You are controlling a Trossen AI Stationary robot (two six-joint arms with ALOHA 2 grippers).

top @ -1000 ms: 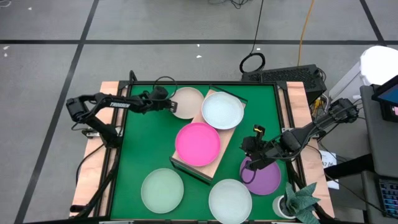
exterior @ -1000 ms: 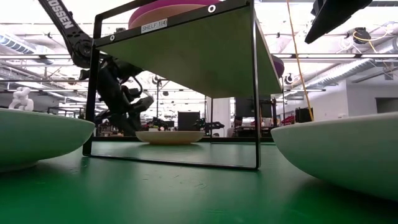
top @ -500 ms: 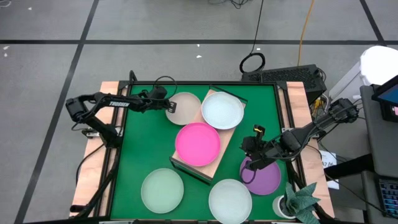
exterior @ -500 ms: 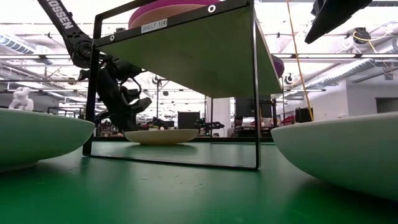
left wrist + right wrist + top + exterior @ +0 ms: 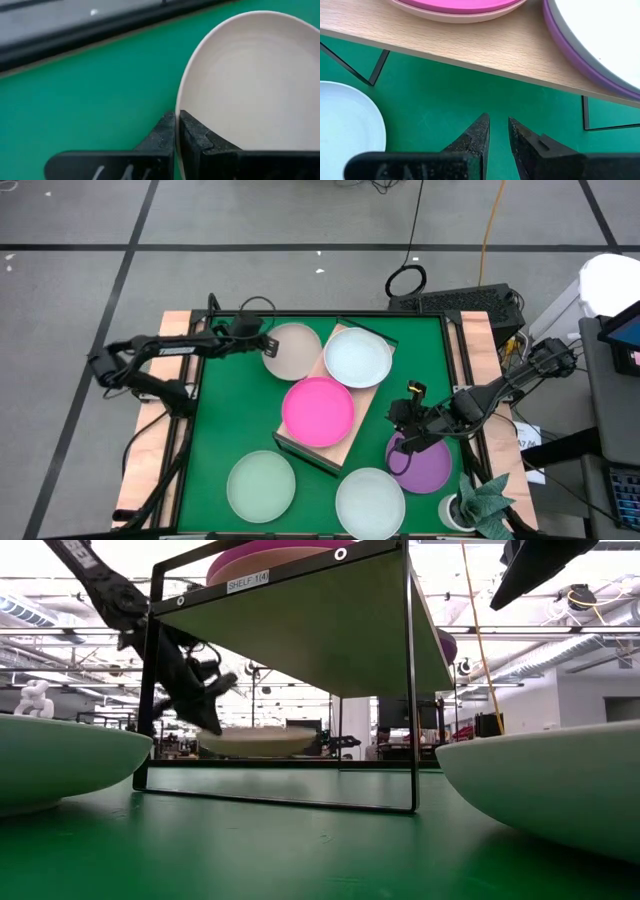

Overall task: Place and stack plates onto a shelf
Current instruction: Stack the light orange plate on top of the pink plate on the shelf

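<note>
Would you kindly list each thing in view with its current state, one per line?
Left gripper: shut on the cream plate's rim.
Cream plate: lifted off the mat, beside the shelf.
Right gripper: slightly open, empty, over the purple plate.
Purple plate: flat on the mat.
Shelf: holds two stacks.
Magenta plate: atop a pink one.
Whitish plate: atop a purple one.
Two pale plates: flat on the mat.

Eight plates [image 5: 318,411] showing (stacks may hide more), one shelf [image 5: 352,433].
</note>
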